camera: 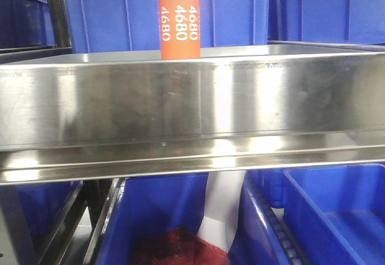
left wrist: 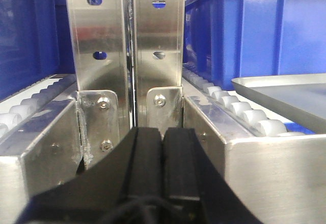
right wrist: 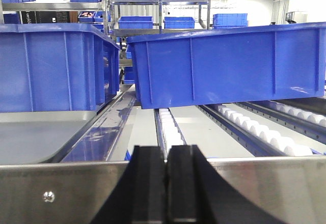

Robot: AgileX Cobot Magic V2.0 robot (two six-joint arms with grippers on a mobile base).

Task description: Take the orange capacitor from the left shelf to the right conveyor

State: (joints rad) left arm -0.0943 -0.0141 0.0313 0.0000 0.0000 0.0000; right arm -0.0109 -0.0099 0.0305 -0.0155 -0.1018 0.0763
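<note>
screening orange capacitor: left shelf lip

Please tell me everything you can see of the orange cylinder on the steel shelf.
The orange cylindrical capacitor stands upright in the shiny stainless-steel shelf tray, slightly left of centre. It looks smooth, with a flat top. White "4680" numerals run sideways along its side, three rows visible. The tray's tall front lip hides its base. Blue plastic bins stand behind it. Nothing grips it.
</note>
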